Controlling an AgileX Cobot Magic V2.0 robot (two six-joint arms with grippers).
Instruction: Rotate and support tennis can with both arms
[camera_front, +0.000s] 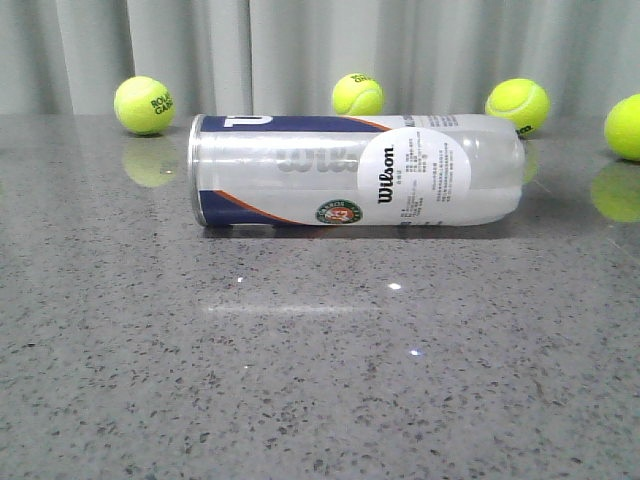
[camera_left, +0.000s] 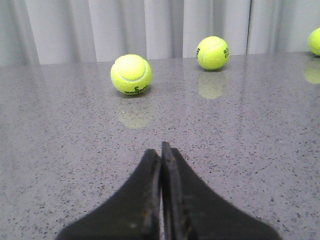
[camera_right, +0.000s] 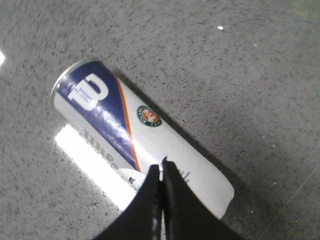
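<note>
Both claws, left (camera_left: 161, 150) and right (camera_right: 161, 167), pressed together; tennis can (camera_front: 355, 170) lying sideways, contents unclear.

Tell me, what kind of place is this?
Probably an indoor robot test setup: a speckled grey stone-look tabletop, pale pleated curtains behind, and a white-and-navy Wilson tennis can lying among yellow-green tennis balls.

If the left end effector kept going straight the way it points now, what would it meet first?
Probably the nearer yellow-green tennis ball, slightly off the line of the shut left end effector; bare grey speckled table lies between. Depth is uncertain.
</note>
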